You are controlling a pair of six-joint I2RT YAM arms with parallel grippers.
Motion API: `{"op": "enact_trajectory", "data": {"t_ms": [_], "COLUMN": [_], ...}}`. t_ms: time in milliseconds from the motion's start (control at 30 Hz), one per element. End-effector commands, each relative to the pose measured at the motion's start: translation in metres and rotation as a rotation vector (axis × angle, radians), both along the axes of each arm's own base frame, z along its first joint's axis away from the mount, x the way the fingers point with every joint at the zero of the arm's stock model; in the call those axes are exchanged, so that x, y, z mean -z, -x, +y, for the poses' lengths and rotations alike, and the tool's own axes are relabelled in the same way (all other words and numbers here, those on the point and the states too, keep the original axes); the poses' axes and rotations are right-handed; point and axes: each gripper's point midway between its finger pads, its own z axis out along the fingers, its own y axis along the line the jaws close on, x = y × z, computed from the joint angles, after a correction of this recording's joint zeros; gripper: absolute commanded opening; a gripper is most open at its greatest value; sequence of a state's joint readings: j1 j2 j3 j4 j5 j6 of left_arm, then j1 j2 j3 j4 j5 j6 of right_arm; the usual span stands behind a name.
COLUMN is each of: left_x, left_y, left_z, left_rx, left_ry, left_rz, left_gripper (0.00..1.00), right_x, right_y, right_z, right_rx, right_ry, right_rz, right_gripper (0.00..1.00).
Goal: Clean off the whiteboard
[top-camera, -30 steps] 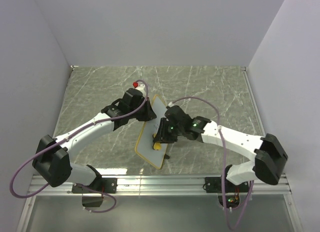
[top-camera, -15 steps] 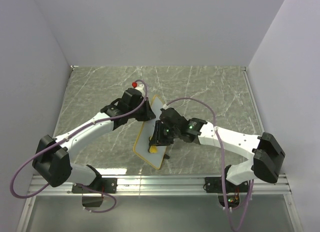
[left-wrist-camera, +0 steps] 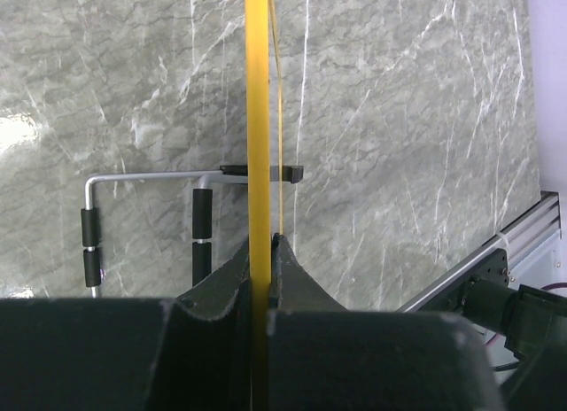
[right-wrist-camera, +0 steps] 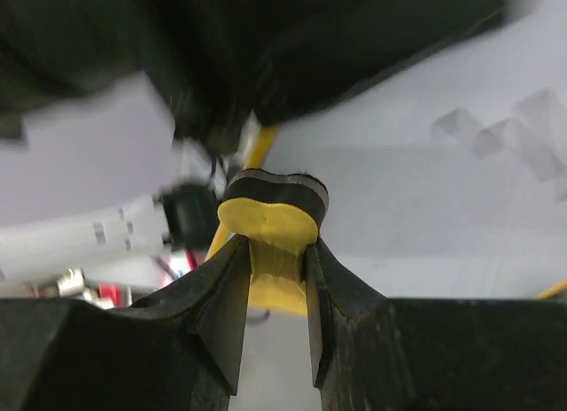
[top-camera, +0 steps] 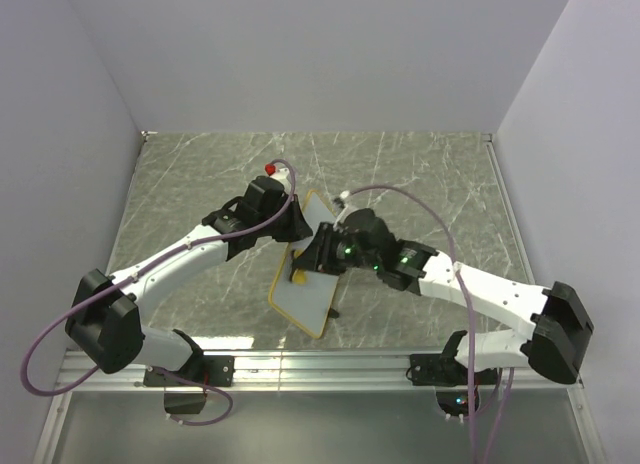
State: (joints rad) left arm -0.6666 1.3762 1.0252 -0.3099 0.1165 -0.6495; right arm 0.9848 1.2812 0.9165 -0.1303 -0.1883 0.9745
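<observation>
Small white rectangular whiteboard (top-camera: 304,302), thin yellow frame, stands tilted mid-table on grey-green marble tabletop (top-camera: 420,184). Left gripper (left-wrist-camera: 260,250) pinches its yellow edge. Right gripper (right-wrist-camera: 276,265) clamps small yellow dark-padded eraser (right-wrist-camera: 268,218), over board's white face

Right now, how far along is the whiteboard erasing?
Done: left fingers clamp the whiteboard by its yellow edge, right fingers grip the eraser. In hand: eraser at the board's middle, contact unclear. Remaining: the uncovered white face still shows grey zigzag marks; the patch under the right fingers is hidden.
</observation>
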Motion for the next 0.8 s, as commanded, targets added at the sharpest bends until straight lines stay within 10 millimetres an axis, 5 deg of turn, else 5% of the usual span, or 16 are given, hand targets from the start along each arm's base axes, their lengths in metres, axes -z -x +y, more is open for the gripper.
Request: {"op": "enact_trajectory", "data": {"t_ms": [0,67,200,767], "left_x": [0.056,0.057,0.057,0.057], "left_y": [0.026,0.027,0.025,0.027], "left_z": [0.013,0.013,0.012,0.013], "left_rx": [0.064,0.065,0.066,0.091], "left_ry": [-0.166,-0.165,-0.166,-0.190], "left_rz": [0.111,0.116,0.117,0.117], "left_gripper": [0.00,0.00,0.00,0.00], "right_x": [-0.023,-0.016,0.001,0.033], "right_y": [-0.039,-0.062,-0.077,-0.073], "right_z": [-0.026,-0.047,-0.059,-0.007], "right_rx": [0.125,0.190,0.188,0.055], "right_ry": [-0.078,-0.051,0.030,-0.143], "right_rz": [-0.061,-0.053,-0.032,0.133], "right_gripper": [0.00,0.00,0.00,0.00]}}
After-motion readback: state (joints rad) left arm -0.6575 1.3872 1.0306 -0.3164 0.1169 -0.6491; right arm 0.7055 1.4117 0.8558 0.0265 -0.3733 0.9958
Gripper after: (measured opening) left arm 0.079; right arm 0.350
